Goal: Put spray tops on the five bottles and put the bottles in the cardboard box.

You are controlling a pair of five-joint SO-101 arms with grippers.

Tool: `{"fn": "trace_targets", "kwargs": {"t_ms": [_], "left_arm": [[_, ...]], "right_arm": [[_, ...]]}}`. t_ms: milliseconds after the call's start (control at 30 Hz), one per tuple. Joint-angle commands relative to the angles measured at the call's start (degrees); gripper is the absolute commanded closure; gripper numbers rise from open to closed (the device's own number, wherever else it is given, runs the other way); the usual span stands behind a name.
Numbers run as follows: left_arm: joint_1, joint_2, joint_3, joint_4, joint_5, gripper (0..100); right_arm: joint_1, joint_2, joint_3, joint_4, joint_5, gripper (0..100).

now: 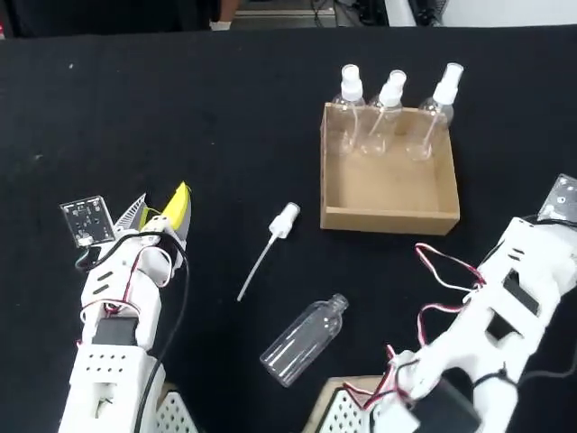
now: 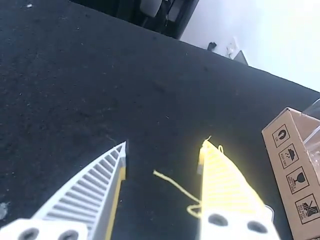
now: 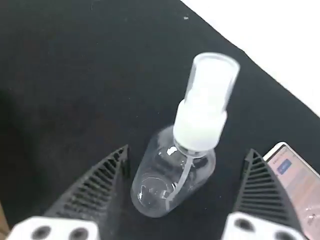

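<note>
Spread wide, the right gripper (image 3: 187,150) frames a capped bottle (image 3: 170,190) that stands upright on the black table (image 1: 180,108), one dark finger on each side. It looks lined up to close on the body below the sprayer and does not seem to press it yet. In the high view the right arm (image 1: 505,307) stretches from its base at the near edge out toward the right edge of the table, past the box's near right corner.

The left gripper (image 2: 164,144) is also parted and holds nothing, with bare cloth between its white and yellow fingers and a loose yellow thread (image 2: 175,187) hanging off the yellow one. The left arm (image 1: 117,307) sits low at the near left, its gripper pointing toward the far side and well apart from the loose parts, so it reads as waiting its turn.

The cardboard box (image 1: 388,219) sits right of centre. Three capped bottles (image 1: 389,117) stand in a row along its far wall, which leaves the front free for more. An open bottle (image 1: 302,341) lies on its side near the middle front, neck toward the box. Its spray top (image 1: 281,223) lies just beyond it, tube trailing toward the near left, both within either arm's likely reach.
</note>
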Motion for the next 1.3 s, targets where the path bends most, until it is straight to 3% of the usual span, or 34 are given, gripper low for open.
{"fn": "trace_targets", "kwargs": {"t_ms": [0,600,1267], "left_arm": [[0.3,-0.3,-0.1,-1.4,-0.5,77],[0.3,-0.3,-0.1,-1.4,-0.5,77],[0.3,-0.3,-0.1,-1.4,-0.5,77]], "right_arm": [[0.8,3.6,-4.1,-5.7,0.4,70.5],[0.8,16.0,-4.1,-22.0,0.4,70.5],[0.7,17.5,-5.9,-22.9,-0.1,70.5]]}}
